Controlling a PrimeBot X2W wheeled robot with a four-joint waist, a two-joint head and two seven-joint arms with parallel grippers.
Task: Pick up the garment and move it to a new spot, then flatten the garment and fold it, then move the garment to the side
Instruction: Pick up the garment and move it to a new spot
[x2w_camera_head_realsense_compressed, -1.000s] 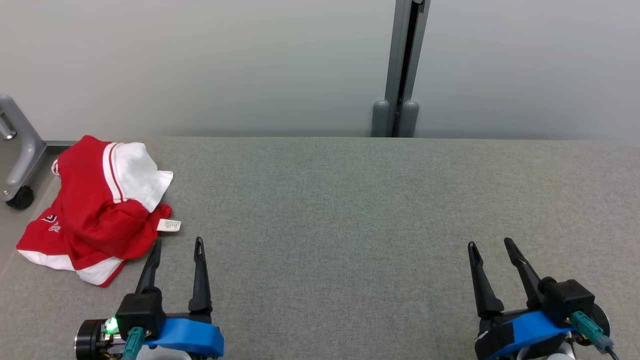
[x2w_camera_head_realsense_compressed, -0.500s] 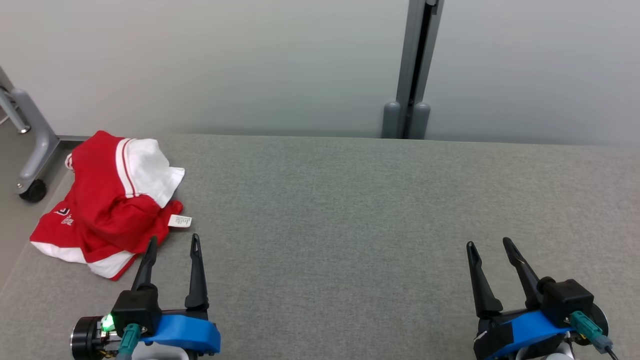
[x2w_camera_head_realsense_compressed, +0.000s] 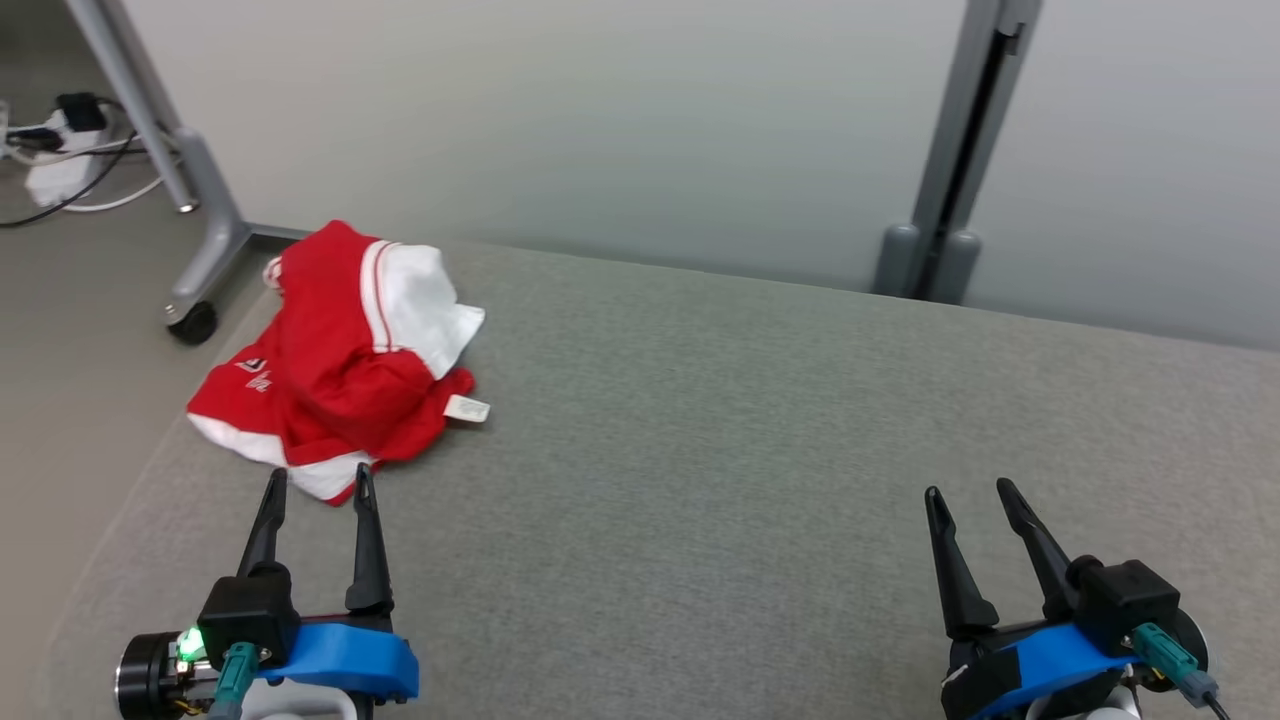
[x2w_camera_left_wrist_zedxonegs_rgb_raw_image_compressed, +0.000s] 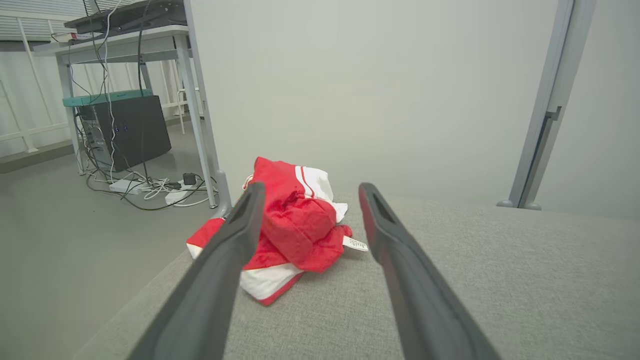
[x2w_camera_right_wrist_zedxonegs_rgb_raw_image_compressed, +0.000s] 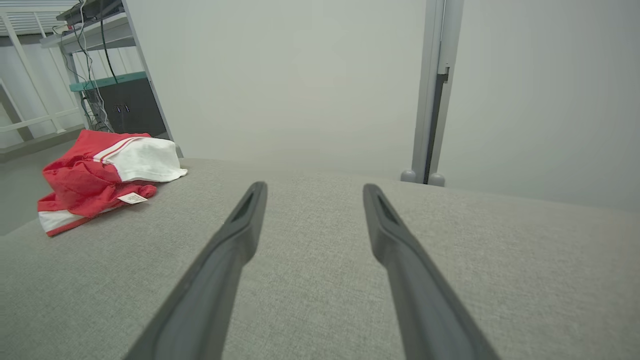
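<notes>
A crumpled red and white garment (x2w_camera_head_realsense_compressed: 335, 370) lies bunched at the far left corner of the grey table (x2w_camera_head_realsense_compressed: 760, 440), a small white label sticking out on its right. My left gripper (x2w_camera_head_realsense_compressed: 317, 482) is open, its fingertips high above the table and well back from the garment, not touching it. In the left wrist view the garment (x2w_camera_left_wrist_zedxonegs_rgb_raw_image_compressed: 295, 225) sits ahead between the open fingers (x2w_camera_left_wrist_zedxonegs_rgb_raw_image_compressed: 240, 235). My right gripper (x2w_camera_head_realsense_compressed: 968, 492) stands open and empty over bare table at the lower right. The right wrist view has the garment (x2w_camera_right_wrist_zedxonegs_rgb_raw_image_compressed: 100, 177) far to its left.
A grey wall runs behind the table with a vertical metal post (x2w_camera_head_realsense_compressed: 950, 170). Left of the table is the floor, with a wheeled desk leg (x2w_camera_head_realsense_compressed: 200, 250), cables (x2w_camera_head_realsense_compressed: 60, 150) and a dark computer case (x2w_camera_left_wrist_zedxonegs_rgb_raw_image_compressed: 127, 130) under a desk.
The head camera has turned left, shifting the whole picture right and bringing floor and cables into view. The left gripper now points at the garment's near edge. Both grippers stay open.
</notes>
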